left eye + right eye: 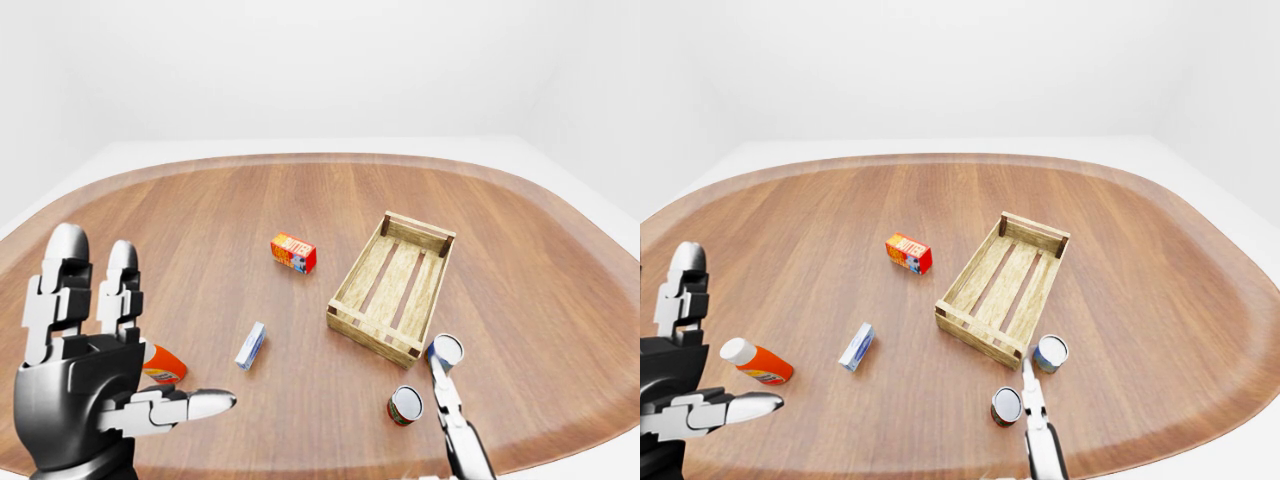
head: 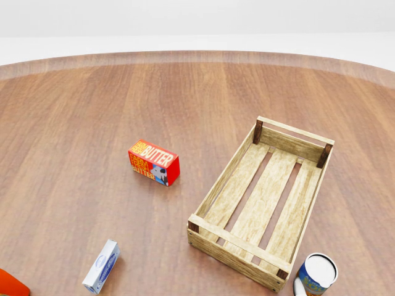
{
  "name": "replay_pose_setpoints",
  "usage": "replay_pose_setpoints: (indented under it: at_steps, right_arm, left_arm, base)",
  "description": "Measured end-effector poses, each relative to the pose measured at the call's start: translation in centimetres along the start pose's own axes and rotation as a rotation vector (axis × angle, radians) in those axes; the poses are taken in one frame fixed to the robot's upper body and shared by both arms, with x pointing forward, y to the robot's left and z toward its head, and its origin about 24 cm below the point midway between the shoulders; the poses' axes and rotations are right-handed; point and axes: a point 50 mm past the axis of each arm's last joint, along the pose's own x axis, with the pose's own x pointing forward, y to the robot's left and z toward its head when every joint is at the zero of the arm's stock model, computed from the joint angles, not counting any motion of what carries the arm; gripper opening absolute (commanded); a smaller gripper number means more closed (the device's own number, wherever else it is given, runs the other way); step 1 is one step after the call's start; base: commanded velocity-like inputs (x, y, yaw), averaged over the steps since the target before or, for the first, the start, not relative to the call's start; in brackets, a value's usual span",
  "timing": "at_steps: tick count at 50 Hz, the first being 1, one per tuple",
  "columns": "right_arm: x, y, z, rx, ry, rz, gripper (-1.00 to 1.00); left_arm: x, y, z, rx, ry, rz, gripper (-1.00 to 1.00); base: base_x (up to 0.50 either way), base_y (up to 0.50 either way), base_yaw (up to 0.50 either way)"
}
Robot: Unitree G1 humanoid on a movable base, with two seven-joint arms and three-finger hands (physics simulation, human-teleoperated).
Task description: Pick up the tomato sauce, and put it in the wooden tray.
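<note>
The tomato sauce, a small can with a dark red label (image 1: 405,405), stands upright near the table's lower edge in the left-eye view. It is below the wooden tray (image 1: 357,268), which has nothing in it. A blue-labelled can (image 1: 445,350) stands just right of the tray's lower corner. My right hand (image 1: 440,385) reaches up from the bottom edge between the two cans, its thin fingers straight and holding nothing. My left hand (image 1: 140,330) is raised at the lower left, open, with its fingers spread.
A red butter box (image 2: 154,162) lies left of the tray. A small blue-and-white box (image 2: 102,266) lies lower left of it. An orange bottle with a white cap (image 1: 758,362) lies by my left hand. The round wooden table (image 2: 74,123) ends in a curved rim.
</note>
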Motion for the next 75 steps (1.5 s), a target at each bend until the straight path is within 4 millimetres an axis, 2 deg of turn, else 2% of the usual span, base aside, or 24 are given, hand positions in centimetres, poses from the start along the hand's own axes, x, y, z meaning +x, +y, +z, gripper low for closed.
replay_pose_setpoints:
  at_steps: [75]
  right_arm:
    - [0.7, 0.2, -2.4, 0.005, 0.094, 0.003, 1.0]
  left_arm:
    - [-0.1, -0.1, 0.1, 0.0, 0.0, -0.006, 1.0]
  base:
    - [0.0, 0.0, 0.0]
